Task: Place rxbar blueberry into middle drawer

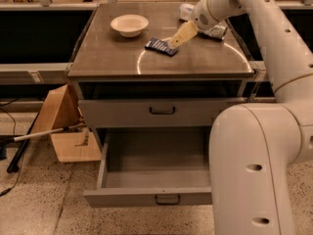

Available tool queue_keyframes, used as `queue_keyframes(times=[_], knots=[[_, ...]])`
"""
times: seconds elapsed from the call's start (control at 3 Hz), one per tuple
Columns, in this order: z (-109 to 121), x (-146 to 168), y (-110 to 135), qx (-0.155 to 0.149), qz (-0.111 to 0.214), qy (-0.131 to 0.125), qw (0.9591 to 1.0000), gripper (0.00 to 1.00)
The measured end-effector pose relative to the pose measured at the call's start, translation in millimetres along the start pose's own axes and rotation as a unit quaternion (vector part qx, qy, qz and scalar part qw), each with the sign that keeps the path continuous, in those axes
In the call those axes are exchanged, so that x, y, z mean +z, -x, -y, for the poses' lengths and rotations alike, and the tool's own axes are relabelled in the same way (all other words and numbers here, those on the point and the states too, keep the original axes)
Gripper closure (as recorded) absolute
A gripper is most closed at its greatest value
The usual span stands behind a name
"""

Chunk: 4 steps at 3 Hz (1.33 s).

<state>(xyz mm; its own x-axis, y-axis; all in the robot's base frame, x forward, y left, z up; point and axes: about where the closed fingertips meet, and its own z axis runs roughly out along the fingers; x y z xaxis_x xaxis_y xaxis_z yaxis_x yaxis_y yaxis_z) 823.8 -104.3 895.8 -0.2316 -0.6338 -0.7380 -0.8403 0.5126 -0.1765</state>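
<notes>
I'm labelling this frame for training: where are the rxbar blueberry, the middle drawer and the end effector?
rxbar blueberry (158, 45): camera view, middle of its wrapper.
middle drawer (151, 168): camera view, bare tray floor.
end effector (174, 43): camera view, its tip, right at the bar.

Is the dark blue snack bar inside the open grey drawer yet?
No, the flat dark blue snack bar lies on the grey cabinet top, with the gripper just beside it.
</notes>
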Motion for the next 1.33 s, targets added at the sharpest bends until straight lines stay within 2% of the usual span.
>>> queue_keyframes(times=[0.67,1.33], knots=[[-14.5,18.1,-3.8,-0.002,-0.005,0.040,0.9992,0.00],[-35.2,45.3,10.5,-0.030,-0.040,0.066,0.9966,0.00]])
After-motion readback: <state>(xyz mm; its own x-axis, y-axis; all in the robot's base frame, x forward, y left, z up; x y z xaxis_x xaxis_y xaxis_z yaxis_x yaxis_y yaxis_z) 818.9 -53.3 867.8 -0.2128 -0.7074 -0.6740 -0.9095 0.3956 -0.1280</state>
